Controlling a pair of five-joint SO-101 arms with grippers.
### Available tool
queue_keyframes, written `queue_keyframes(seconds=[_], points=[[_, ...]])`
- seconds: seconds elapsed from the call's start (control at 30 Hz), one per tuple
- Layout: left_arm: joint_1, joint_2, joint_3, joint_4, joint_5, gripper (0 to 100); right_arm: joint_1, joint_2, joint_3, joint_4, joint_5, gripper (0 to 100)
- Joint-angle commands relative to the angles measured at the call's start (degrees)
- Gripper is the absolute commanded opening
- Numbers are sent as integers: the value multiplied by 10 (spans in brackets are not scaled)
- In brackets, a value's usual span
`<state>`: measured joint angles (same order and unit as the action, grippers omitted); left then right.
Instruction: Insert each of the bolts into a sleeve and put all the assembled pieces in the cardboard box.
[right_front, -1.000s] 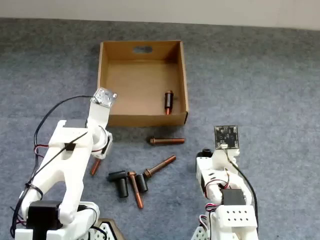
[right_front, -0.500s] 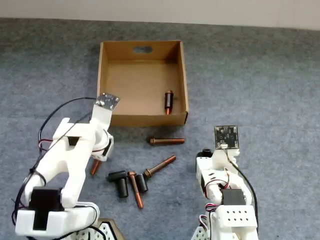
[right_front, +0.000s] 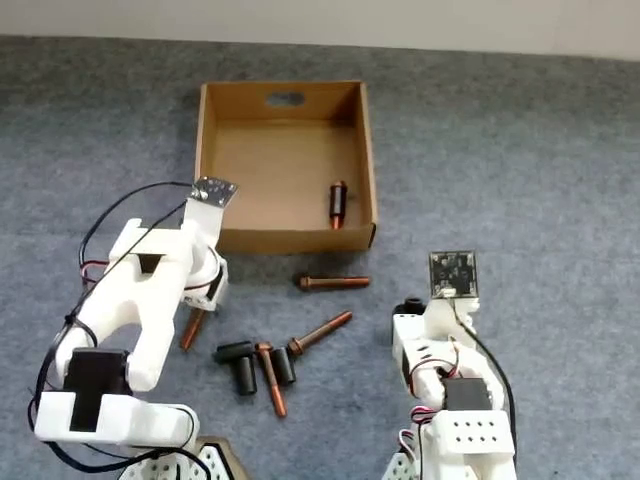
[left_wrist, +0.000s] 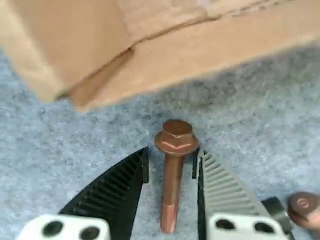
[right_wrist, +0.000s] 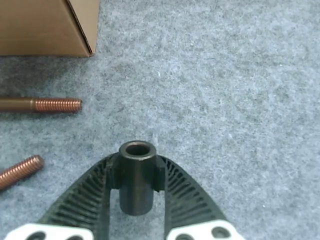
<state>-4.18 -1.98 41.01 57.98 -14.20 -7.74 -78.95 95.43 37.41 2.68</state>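
Note:
A copper bolt lies on the grey carpet just in front of the cardboard box. My left gripper is open and straddles it, one finger on each side of the shaft. In the high view this bolt pokes out from under the left arm. My right gripper is shut on a black sleeve, whose bore faces the camera; it stays near the front right. One assembled piece lies inside the box.
Loose on the carpet between the arms are a bolt, a second bolt, a third bolt and black sleeves. Open carpet lies to the right of the box.
The left arm has shifted and settled lower over the bolt beside the box's front wall. The right arm and the loose parts have not moved.

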Motion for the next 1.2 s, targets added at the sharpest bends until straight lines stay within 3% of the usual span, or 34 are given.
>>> queue_keyframes(seconds=[0.0, 0.1, 0.3, 0.53, 0.83, 1.07, 1.17], points=[[29, 6, -13, -7, 11, 128, 6, -7, -13, -9, -2, 6], [60, 20, -8, -4, 11, 2, 7, -7, -15, -8, -2, 6], [76, -17, -14, 68, 25, 7, -8, -7, -47, -7, -4, 6], [30, -273, 2, 167, 31, 7, -107, -7, -103, -7, -3, 6], [-46, -573, 36, 167, 32, 7, -316, -7, -179, -21, -2, 6], [-46, -717, 36, 111, 40, 7, -420, -4, -138, -215, -2, 6], [-46, -745, 36, 65, 115, 7, -425, -6, -121, -262, -2, 6]])
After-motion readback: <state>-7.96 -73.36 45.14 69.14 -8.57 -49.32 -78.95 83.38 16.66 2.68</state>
